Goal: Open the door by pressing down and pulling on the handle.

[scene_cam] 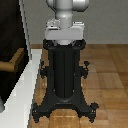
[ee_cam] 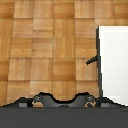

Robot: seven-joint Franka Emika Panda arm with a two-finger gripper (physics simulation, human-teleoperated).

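Gripper state I cannot tell; my fingers are out of sight. At the exterior view's left the door (scene_cam: pixel 11 30) stands in its frame (scene_cam: pixel 22 95), the handle (scene_cam: pixel 13 61) projecting from it.

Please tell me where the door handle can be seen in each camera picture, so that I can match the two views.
Exterior view: the handle is a tan-brown bent lever at the exterior view's left edge, in front of the dark door.
Wrist view: a small dark lever juts from the edge of the white block; it is probably the handle, but too small to be sure.
Shared landmark: the black robot pedestal, whose feet show over the wooden floor.
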